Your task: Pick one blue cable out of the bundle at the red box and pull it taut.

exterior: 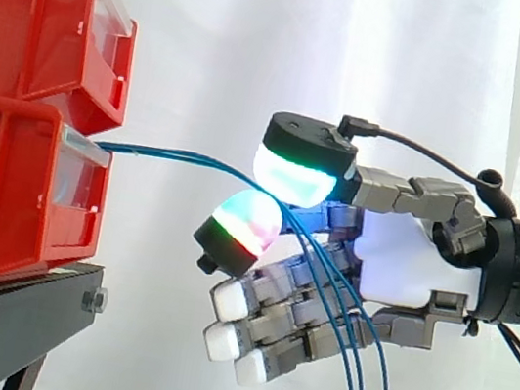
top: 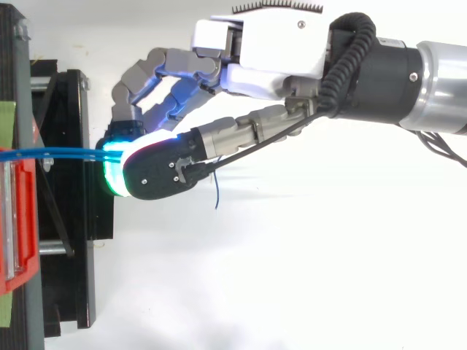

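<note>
Side view: blue cables (exterior: 177, 154) arch out of the lower of 2 stacked red bins (exterior: 0, 213) to the hand (exterior: 407, 263). Its thumb pad and a curled fingertip pinch them, and beyond the pinch they hang down. From above, the thumb covers the pinch, with the black stand (top: 73, 292) beneath.

Several thin blue cables (exterior: 168, 152) came out of the front of the lower red box (exterior: 1, 204) as one bundle and ran almost level away from it. Farther from the box they fanned apart and hung slack, curving downward.
</note>
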{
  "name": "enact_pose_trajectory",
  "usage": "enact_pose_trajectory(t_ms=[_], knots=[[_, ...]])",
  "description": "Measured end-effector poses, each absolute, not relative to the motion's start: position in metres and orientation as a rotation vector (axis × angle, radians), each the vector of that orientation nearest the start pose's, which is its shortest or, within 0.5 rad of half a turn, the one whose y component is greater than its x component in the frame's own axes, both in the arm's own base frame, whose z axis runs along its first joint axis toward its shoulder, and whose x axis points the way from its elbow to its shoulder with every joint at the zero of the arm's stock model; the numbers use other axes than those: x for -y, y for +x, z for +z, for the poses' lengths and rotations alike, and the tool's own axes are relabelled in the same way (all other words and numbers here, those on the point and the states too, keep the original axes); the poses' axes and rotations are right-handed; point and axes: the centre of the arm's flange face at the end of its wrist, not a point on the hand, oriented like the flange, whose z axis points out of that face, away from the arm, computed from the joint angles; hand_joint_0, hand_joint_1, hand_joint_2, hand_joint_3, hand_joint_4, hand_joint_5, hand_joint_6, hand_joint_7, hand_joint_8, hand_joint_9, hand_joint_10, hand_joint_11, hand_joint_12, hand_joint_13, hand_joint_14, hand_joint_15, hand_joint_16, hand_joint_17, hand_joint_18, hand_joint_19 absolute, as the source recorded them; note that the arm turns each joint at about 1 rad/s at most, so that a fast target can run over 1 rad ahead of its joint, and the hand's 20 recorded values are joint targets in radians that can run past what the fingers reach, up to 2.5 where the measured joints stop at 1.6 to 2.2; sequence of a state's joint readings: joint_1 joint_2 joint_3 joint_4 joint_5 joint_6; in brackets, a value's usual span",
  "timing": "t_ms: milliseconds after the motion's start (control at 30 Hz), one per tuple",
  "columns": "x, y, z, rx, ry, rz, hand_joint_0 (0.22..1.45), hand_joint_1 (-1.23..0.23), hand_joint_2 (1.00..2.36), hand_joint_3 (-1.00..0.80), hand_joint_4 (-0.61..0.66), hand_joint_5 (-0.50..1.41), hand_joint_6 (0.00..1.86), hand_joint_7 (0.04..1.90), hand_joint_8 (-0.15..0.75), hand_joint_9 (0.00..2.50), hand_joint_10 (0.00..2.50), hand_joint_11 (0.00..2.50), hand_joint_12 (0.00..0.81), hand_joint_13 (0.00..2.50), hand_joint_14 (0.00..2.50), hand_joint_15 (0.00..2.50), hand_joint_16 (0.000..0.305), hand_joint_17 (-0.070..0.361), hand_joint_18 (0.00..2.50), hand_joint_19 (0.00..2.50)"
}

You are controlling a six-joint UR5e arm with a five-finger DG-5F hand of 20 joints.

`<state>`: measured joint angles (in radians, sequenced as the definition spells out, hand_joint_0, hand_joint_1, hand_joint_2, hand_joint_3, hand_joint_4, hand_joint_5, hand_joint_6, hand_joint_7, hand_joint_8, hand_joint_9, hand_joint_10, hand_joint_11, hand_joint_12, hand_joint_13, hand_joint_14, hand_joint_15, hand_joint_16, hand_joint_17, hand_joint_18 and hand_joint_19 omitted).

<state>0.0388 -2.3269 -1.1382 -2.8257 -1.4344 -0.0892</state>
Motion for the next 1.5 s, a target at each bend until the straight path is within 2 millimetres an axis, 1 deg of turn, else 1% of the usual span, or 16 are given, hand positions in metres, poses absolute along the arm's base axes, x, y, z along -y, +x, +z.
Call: enact_pose_trajectory(t_ms=[167,267,400,467,533,667,733,867,933,967,1033,1133,1167,1300,1433,1500], knots=[[0.1174,0.7658,0.2491,-1.188,1.195,1.066,0.67,-0.83,1.01,-0.24,0.02,-0.17,0.93,0.88,0.332,0.73,0.01,0.55,0.376,0.61,0.01,0.43,0.051,0.115,0.49,0.42],[0.1175,0.7655,0.2491,-1.190,1.197,1.065,0.70,-0.90,1.01,-0.34,0.01,-0.18,0.94,0.88,0.322,0.71,0.01,0.54,0.376,0.61,0.01,0.41,0.050,0.112,0.50,0.39],[0.1171,0.7654,0.2491,-1.190,1.197,1.064,0.72,-0.92,1.01,-0.38,0.00,-0.17,0.94,0.88,0.317,0.72,0.01,0.54,0.371,0.62,0.01,0.40,0.049,0.111,0.52,0.39],[0.1169,0.7654,0.2492,-1.191,1.197,1.064,0.74,-0.93,1.01,-0.40,-0.03,-0.17,0.94,0.88,0.315,0.74,0.01,0.54,0.366,0.64,0.02,0.41,0.049,0.109,0.54,0.37],[0.1168,0.7654,0.2492,-1.191,1.197,1.064,0.77,-0.93,1.00,-0.48,-0.03,-0.17,0.95,0.87,0.311,0.74,0.01,0.54,0.365,0.64,0.01,0.40,0.048,0.109,0.55,0.37],[0.1166,0.7654,0.2492,-1.191,1.197,1.065,0.73,-0.95,1.00,-0.50,0.02,-0.17,0.94,0.86,0.310,0.74,0.01,0.54,0.365,0.64,0.01,0.40,0.048,0.108,0.56,0.36],[0.1165,0.7654,0.2492,-1.191,1.197,1.065,0.67,-0.96,1.00,-0.50,0.05,-0.16,0.94,0.86,0.312,0.75,0.01,0.54,0.365,0.64,0.01,0.41,0.048,0.107,0.56,0.37],[0.1165,0.7655,0.2492,-1.191,1.196,1.064,0.50,-0.92,1.00,-0.50,0.07,-0.15,0.93,0.86,0.339,0.79,0.01,0.56,0.390,0.66,0.01,0.42,0.052,0.117,0.57,0.39],[0.1164,0.7655,0.2492,-1.192,1.196,1.064,0.48,-0.88,1.00,-0.50,0.08,-0.15,0.93,0.85,0.349,0.80,0.01,0.56,0.399,0.66,0.01,0.42,0.054,0.121,0.57,0.41],[0.1164,0.7655,0.2492,-1.192,1.196,1.064,0.46,-0.83,1.00,-0.50,0.08,-0.15,0.93,0.85,0.361,0.81,0.01,0.55,0.407,0.66,0.01,0.42,0.055,0.125,0.58,0.41],[0.1164,0.7655,0.2492,-1.192,1.196,1.064,0.46,-0.73,1.00,-0.50,0.08,-0.15,0.92,0.85,0.369,0.82,0.01,0.54,0.415,0.67,0.01,0.43,0.057,0.128,0.58,0.43],[0.1164,0.7655,0.2492,-1.192,1.196,1.064,0.52,-0.52,1.00,-0.50,0.05,-0.15,0.91,0.90,0.348,0.83,0.01,0.53,0.389,0.66,0.01,0.44,0.052,0.118,0.54,0.47],[0.1164,0.7655,0.2492,-1.192,1.196,1.064,0.56,-0.49,1.00,-0.46,0.04,-0.15,0.90,0.93,0.344,0.84,0.01,0.53,0.378,0.65,0.01,0.45,0.051,0.114,0.51,0.48],[0.1165,0.7653,0.2491,-1.192,1.197,1.064,0.57,-0.52,1.01,-0.31,0.06,-0.15,0.90,0.93,0.361,0.83,0.01,0.54,0.392,0.65,0.01,0.45,0.053,0.120,0.50,0.49],[0.1164,0.7653,0.2491,-1.193,1.197,1.063,0.58,-0.65,1.01,-0.18,0.11,-0.16,0.92,0.89,0.400,0.84,0.01,0.54,0.436,0.68,0.01,0.44,0.062,0.139,0.56,0.45],[0.1165,0.7653,0.2491,-1.193,1.197,1.063,0.58,-0.68,1.01,-0.14,0.13,-0.16,0.92,0.90,0.402,0.83,0.01,0.56,0.433,0.68,0.01,0.44,0.062,0.139,0.57,0.46]])
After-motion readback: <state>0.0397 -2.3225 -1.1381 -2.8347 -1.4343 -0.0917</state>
